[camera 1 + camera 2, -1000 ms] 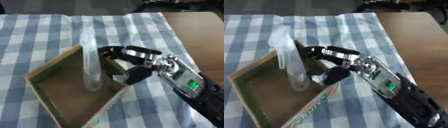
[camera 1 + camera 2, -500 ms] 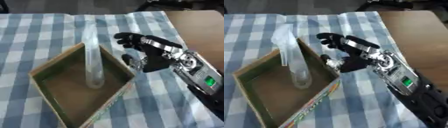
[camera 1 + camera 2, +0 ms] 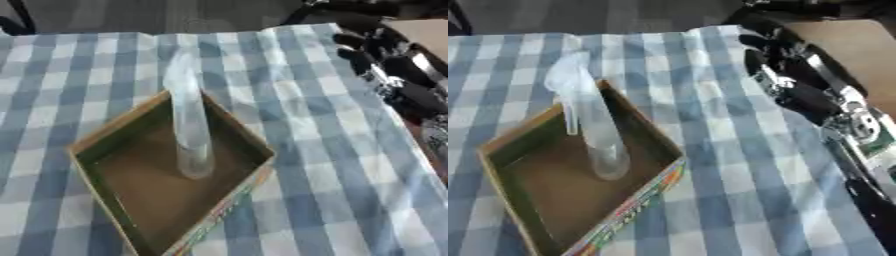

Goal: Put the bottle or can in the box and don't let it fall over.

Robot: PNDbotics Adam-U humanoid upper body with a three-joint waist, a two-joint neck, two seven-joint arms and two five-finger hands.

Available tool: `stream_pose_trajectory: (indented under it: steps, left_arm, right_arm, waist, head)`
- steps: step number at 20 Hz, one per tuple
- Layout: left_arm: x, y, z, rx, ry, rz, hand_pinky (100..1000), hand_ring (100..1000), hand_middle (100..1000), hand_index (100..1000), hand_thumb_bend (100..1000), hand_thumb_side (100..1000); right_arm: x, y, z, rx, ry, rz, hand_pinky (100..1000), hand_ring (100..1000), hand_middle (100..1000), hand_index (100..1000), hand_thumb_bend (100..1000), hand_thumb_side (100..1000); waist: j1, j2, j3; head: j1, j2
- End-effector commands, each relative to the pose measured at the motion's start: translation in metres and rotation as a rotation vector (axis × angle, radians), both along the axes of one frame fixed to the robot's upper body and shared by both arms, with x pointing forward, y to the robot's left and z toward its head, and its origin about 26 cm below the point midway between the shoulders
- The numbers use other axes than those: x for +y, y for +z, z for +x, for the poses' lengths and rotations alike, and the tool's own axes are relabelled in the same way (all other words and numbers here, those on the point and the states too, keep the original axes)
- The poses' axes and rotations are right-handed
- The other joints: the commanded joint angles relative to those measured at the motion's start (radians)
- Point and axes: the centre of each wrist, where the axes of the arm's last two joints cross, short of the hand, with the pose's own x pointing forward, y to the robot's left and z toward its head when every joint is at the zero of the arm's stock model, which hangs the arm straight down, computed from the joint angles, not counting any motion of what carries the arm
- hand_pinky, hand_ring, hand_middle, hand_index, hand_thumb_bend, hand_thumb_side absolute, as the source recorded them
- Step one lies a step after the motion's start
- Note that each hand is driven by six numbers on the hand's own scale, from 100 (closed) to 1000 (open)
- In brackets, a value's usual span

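Bottle upright in box, long axis vertical; right hand apart at worktop's right edge, fingers relaxed, holding nothing.

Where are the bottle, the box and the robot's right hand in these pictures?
bottle [image 3: 191, 130]: left eye view, on the middle of its clear body.
box [image 3: 114, 131]: left eye view, on its upper left wall.
right hand [image 3: 785, 67]: right eye view, on the dark palm, away from the bottle.

Black right hand, silver joints, green forearm panel
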Motion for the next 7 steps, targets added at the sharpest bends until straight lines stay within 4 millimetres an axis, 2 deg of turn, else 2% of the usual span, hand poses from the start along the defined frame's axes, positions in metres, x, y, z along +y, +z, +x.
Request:
stream_pose_trajectory:
  steps: [1, 7]
  left_arm:
    - [-0.006, 0.014, 0.000, -0.039, -0.012, 0.011, 972, 1000, 1000, 591, 100, 570]
    - [-0.026, 0.025, 0.007, -0.064, -0.073, -0.011, 973, 1000, 1000, 598, 100, 566]
  right_arm:
    - [-0.017, 0.010, -0.011, -0.100, -0.057, 0.086, 972, 986, 1000, 968, 100, 470]
    - [-0.050, -0.002, -0.032, -0.187, -0.191, 0.268, 967, 1000, 1000, 956, 100, 470]
  waist:
    - [0.002, -0.011, -0.005]
    - [-0.004, -0.002, -0.013]
  head:
    - [0.013, -0.014]
    - [0.031, -0.019]
